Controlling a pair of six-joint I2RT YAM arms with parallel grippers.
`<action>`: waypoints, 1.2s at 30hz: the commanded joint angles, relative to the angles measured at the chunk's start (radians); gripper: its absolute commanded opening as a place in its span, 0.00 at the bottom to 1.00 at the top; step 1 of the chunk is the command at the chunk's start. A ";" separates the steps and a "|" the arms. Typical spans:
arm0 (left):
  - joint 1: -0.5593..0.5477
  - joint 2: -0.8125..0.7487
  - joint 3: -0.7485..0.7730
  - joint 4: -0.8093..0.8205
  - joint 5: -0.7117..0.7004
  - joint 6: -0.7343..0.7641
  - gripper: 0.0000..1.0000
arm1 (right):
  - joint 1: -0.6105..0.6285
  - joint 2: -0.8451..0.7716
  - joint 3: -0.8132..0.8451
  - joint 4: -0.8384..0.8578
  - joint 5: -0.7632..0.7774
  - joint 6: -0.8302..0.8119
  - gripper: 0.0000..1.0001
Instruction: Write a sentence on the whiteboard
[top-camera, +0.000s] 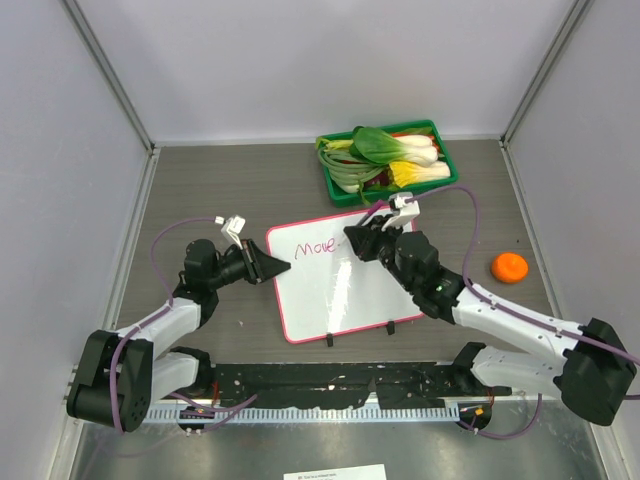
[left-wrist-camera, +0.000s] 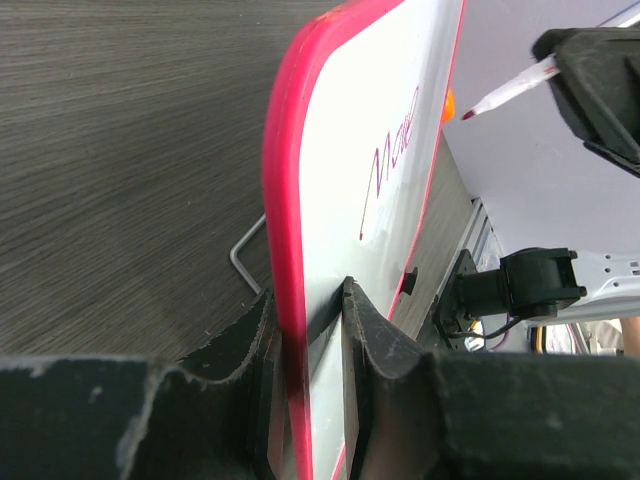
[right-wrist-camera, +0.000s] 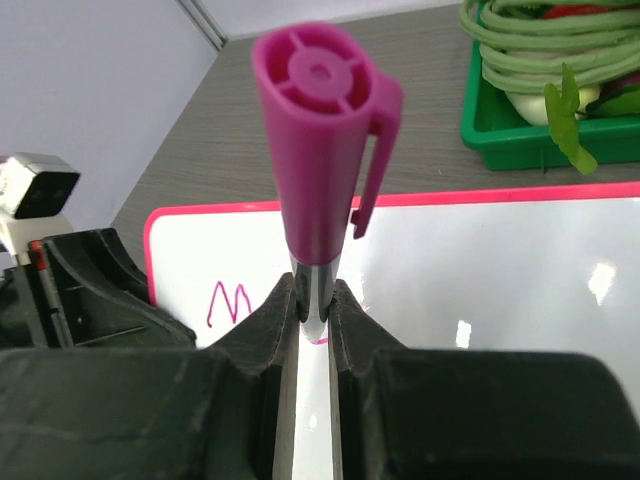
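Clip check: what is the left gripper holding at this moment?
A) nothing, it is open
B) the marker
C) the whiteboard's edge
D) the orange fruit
C: the left gripper is clamped on the pink frame of the whiteboard; the marker sits in the right gripper.

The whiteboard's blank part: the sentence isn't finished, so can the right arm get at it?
Probably yes: the right gripper holds the marker over the whiteboard, and nothing lies on it.

Bright, even overhead light, soft shadows; glare spots on the whiteboard (right-wrist-camera: 480, 260)
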 joint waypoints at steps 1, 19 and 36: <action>-0.005 0.009 -0.019 -0.041 -0.076 0.112 0.00 | -0.004 -0.077 -0.001 0.069 -0.011 -0.031 0.01; -0.006 0.014 -0.019 -0.039 -0.077 0.113 0.00 | -0.050 -0.111 -0.024 0.027 -0.023 -0.055 0.01; -0.006 0.014 -0.022 -0.033 -0.082 0.110 0.00 | -0.058 -0.007 0.041 0.055 0.008 -0.091 0.01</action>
